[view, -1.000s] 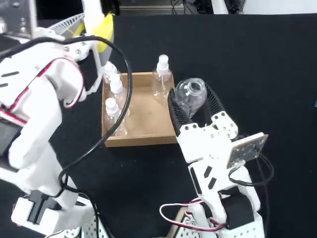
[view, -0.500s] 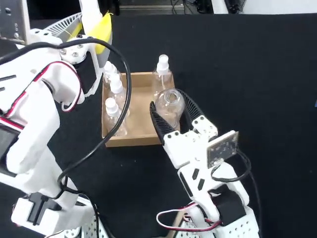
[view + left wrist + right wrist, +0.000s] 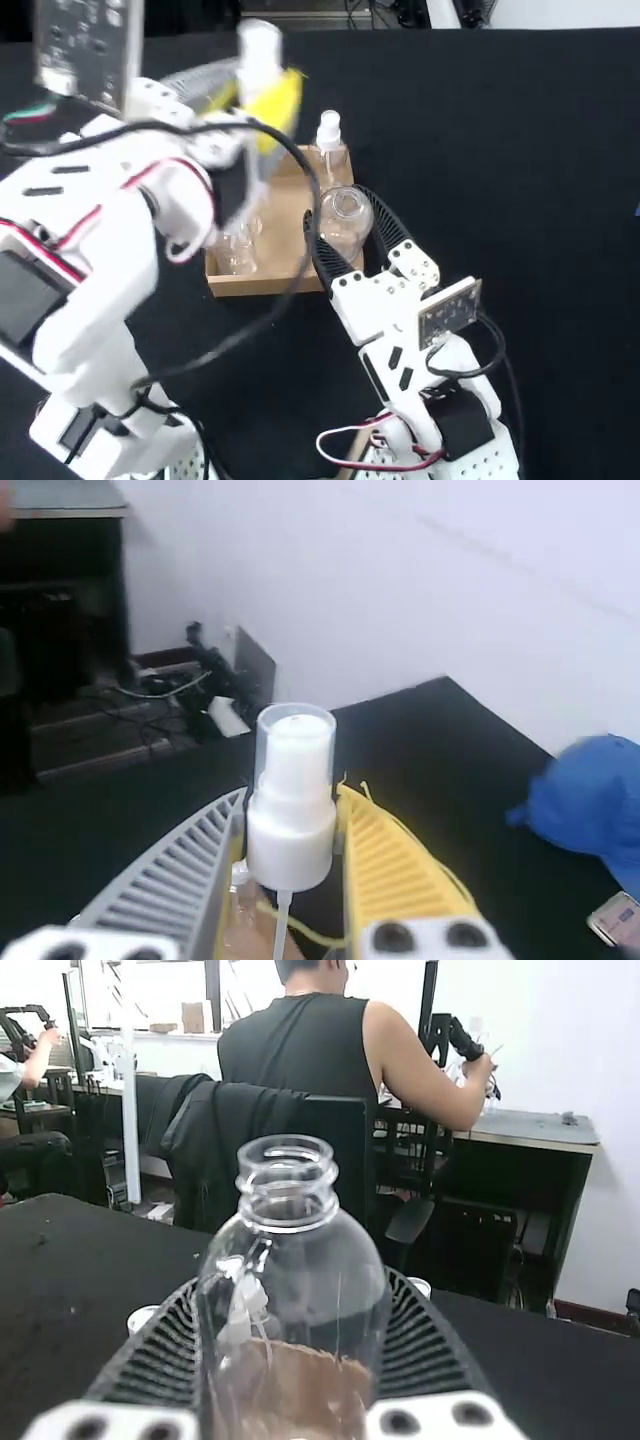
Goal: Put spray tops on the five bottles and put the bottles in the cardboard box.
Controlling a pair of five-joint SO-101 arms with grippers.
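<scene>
right tool is clamping an uncapped bottle at the cardboard box edge, left tool is pinching a spray top, and other bottles are already sitting boxed.

A: High view. Bright, even light from overhead. The black table swallows the shadows. The white left arm is near blown out, and it is smeared.

B: Left wrist view. The pale wall glares, and the spray top is soft-edged. Right wrist view. The room behind is bright, highlights streak the bottle, and the lower corners are dim.
</scene>
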